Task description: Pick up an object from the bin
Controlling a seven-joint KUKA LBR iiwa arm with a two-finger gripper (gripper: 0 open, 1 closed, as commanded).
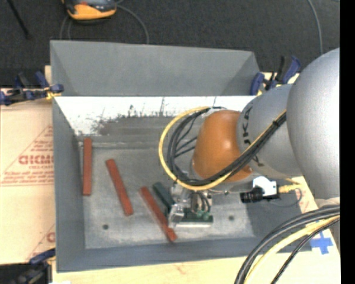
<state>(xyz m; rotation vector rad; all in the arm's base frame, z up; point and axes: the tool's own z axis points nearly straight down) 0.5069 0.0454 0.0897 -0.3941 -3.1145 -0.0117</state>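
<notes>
My orange wrist cover (216, 144) hangs over the bin (68, 218). My tool (189, 213) is by a dark green piece (161, 193) near the front. I cannot tell whether it is open or closed.

Nearest my end effector (188, 210) lies a small dark green piece (161, 194). It is short and narrow, flat on the floor of the bin (65, 218) towards the front, and slants from upper left to lower right. Its lower end runs under my end effector, so I cannot tell its full shape. Just left of it lies a long, thin reddish-brown stick (158, 213), slanted the same way; I cannot tell whether the two touch. A second reddish-brown stick (119, 187) lies flat further left, apart and roughly parallel. A third reddish-brown stick (87, 166) lies along the left wall.
</notes>
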